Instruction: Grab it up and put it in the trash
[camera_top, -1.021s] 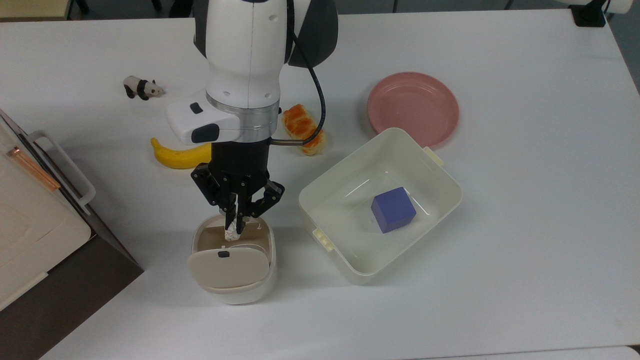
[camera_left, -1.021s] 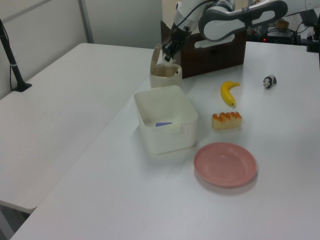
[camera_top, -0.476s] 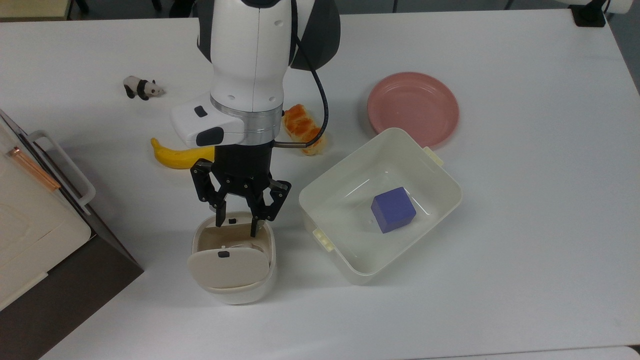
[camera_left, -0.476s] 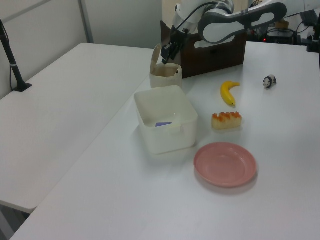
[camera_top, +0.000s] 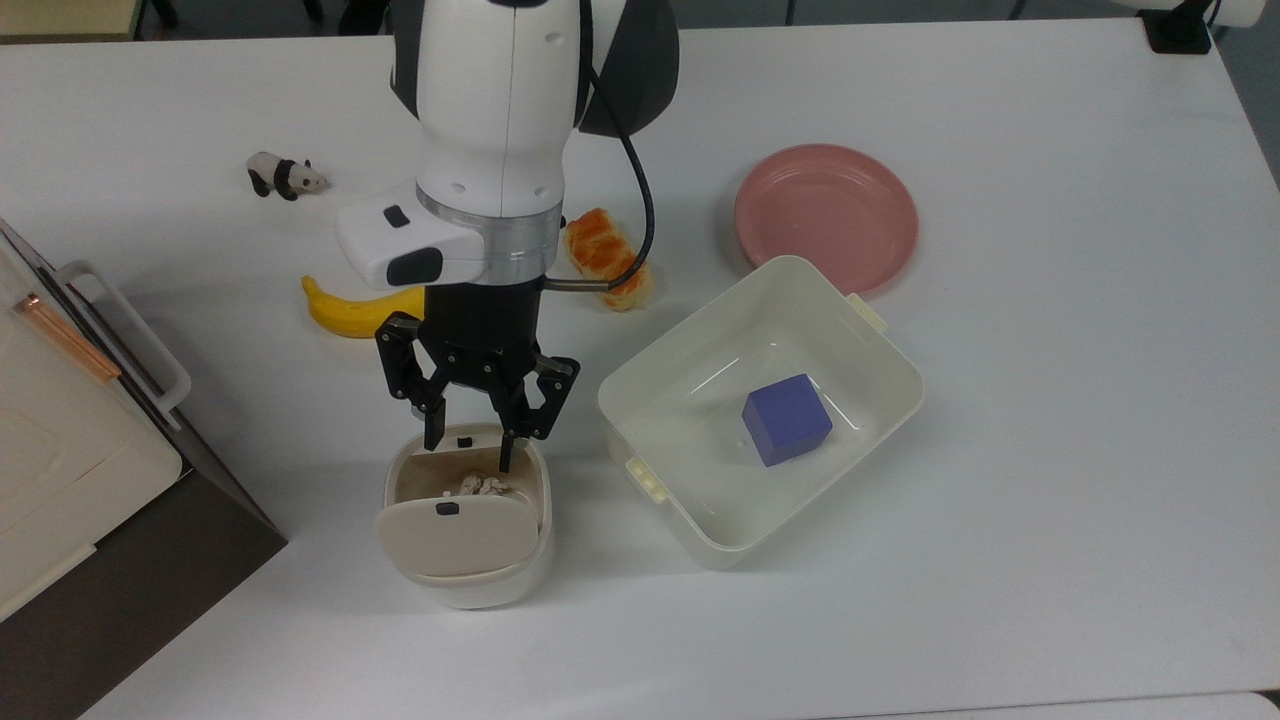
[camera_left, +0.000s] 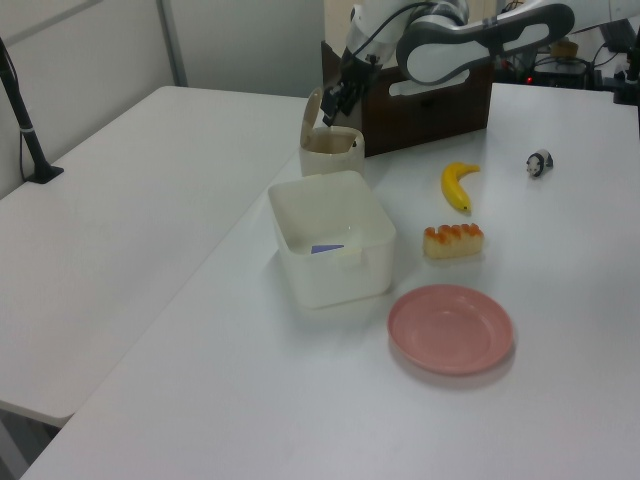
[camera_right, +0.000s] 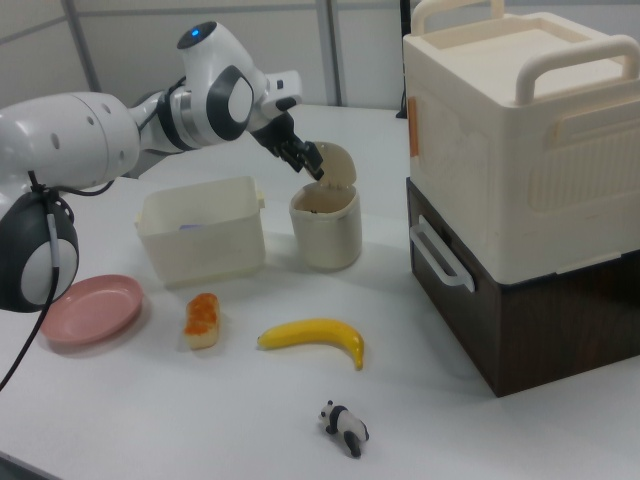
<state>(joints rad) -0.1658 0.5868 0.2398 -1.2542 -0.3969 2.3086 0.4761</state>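
Released a second ago: was pinched shut on the paper ball (camera_top: 480, 487) over the trash (camera_top: 466, 590), now spread wide with nothing between the fingers; gripper (camera_top: 467, 450) hanging just above the bin's open mouth, fingertips at the back rim, apart from the contents; paper ball now lying inside the trash, directly below and slightly forward of the gripper in the top view, seen as a pale crumpled lump on the tan interior, partly tucked under the raised flap lid (camera_top: 455, 536); half a second back already open with the ball dropping out of sight, so settled since; gripper barely shifted meanwhile, a touch up at most; in the left view gripper (camera_left: 344, 96) poised over the trash (camera_left: 331, 150), lid tipped up behind; in the right view gripper (camera_right: 312, 165) just over the rim of the trash (camera_right: 327, 234), lid standing open on the far side; judging from this: drop done, task's core goal met, nothing left in the grasp; remaining only a clean retreat straight up, watching the fingertips against rim and lid; lid not closed, not asked for either; everything else untouched and clear of the gripper: banana (camera_top: 355, 310) and bread roll (camera_top: 606, 258) behind it, white tub (camera_top: 880, 340) with purple cube (camera_top: 786, 419) off to the top view's right, pink plate (camera_top: 826, 213) beyond that, panda figurine (camera_top: 283, 176) well behind on the surface (camera_top: 1050, 450).
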